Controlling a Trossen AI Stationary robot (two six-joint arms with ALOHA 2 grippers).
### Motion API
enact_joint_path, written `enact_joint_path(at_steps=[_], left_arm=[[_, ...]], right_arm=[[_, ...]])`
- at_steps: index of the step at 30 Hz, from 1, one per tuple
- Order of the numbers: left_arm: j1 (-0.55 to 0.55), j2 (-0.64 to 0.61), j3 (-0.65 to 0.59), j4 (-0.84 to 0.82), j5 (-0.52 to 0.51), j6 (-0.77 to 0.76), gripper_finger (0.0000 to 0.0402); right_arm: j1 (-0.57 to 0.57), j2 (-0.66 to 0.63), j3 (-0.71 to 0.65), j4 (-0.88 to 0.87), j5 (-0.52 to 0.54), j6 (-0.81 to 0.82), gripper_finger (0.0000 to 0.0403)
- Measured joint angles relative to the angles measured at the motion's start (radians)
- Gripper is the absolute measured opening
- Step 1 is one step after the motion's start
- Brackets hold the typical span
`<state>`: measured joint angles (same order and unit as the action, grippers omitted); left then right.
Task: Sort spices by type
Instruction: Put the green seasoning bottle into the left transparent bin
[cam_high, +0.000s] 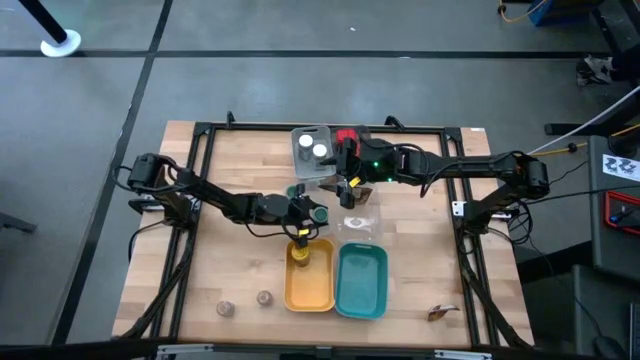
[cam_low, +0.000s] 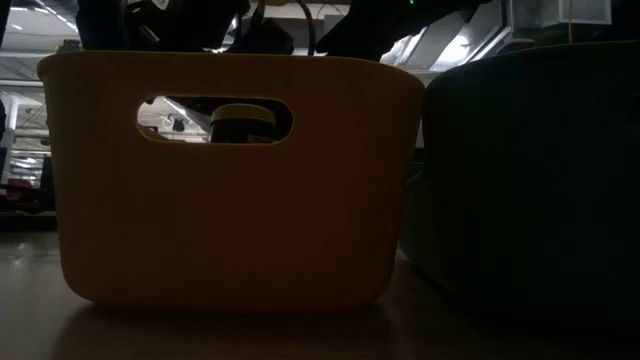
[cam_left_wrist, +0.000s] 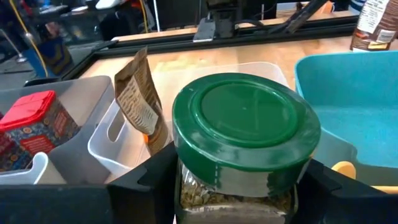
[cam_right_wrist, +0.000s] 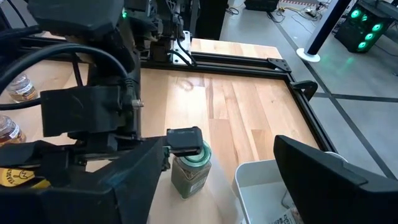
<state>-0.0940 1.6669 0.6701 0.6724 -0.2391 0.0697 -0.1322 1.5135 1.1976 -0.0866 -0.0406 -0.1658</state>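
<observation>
Green-lidded jar (cam_left_wrist: 244, 146) in left gripper (cam_left_wrist: 239, 186), label unreadable

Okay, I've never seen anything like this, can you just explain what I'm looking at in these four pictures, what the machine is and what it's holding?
It is a robot with two dark arms at a wooden table, sorting spice jars. One picture looks straight down, one sits at table height in front of the yellow tray, and two ride on the arms' wrists. The left gripper is shut on a green-lidded jar above the table's middle. The right gripper hangs open near the grey tray, which holds two white-lidded jars. A teal tray lies beside the yellow one, and two small brown jars stand near the front edge.
</observation>
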Motion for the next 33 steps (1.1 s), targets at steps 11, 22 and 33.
enact_joint_path(at_steps=[11,22,33], left_arm=[[0.000,-0.073,-0.002,-0.036,-0.021,-0.042,0.0198],[-0.044,-0.140,-0.010,-0.245,-0.068,-0.185,0.0189],[-0.064,-0.140,-0.011,-0.351,-0.147,-0.233,0.0193]], right_arm=[[0.000,0.000,-0.001,-0.028,0.000,0.000,0.0308],[0.000,0.000,-0.001,-0.052,0.000,0.000,0.0308],[0.000,0.000,-0.001,-0.051,0.000,0.000,0.0308]])
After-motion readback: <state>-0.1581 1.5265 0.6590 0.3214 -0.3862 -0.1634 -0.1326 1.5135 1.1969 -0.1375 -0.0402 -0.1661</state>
